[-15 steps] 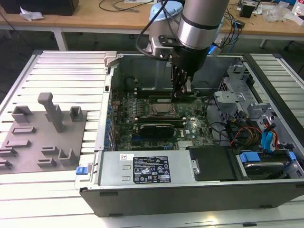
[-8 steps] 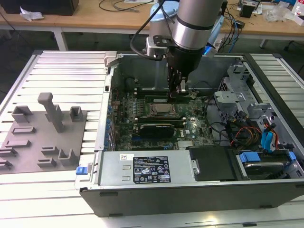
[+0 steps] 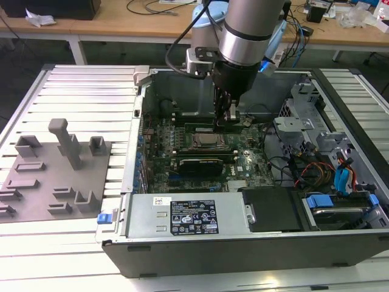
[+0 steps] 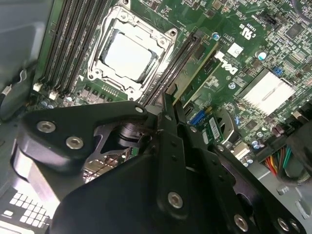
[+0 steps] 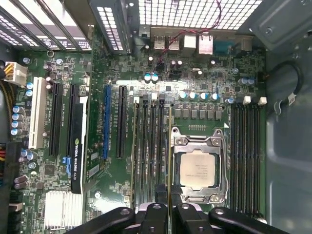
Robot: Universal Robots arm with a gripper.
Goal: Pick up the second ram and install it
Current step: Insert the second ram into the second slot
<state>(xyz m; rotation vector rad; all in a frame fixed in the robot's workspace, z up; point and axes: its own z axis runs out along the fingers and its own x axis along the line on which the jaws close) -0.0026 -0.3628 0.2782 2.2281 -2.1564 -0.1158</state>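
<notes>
**RAM 2: at the slots, in the end effector, not confirmed seated**

Status: pick is done. The end effector (image 3: pixel 229 118) is down inside the open computer case (image 3: pixel 243 243), just on the near side of the CPU socket (image 3: pixel 206 142). Its fingers (image 5: pixel 183 217) are nearly closed, with only a thin gap, and that gap is taken up by the second ram (image 5: pixel 169 156). The first wrist view shows the stick edge-on as a thin line running away from the fingertips. It sits between the socket (image 5: pixel 199 168) and the nearer bank of memory slots (image 5: pixel 151 146).

The second wrist view gives the same picture. The green stick (image 4: pixel 195 66) runs out from the finger tips alongside the slots beside the socket (image 4: pixel 129 53).

Left to do, as I judge it: confirm seating. I can't tell whether the stick is pressed home, just resting on a slot or hanging above one. I also can't see the latch state, or whether another stick is already fitted.

Counts:
- arm: 1, end effector: 1
- ram in hand: 1
- CPU socket: 1, frame closed, chip visible
- memory slot banks: 2, one on each side of the socket; looks like four slots in each
- ribbed black module (image 3: pixel 197 164): 1, on the near side of the socket
- grey fixture plate (image 3: pixel 36 201): 1, on the tabletop (image 3: pixel 79 91) at the exterior view's left, well apart from the case, with one tall post (image 3: pixel 64 143) and several low blocks
</notes>
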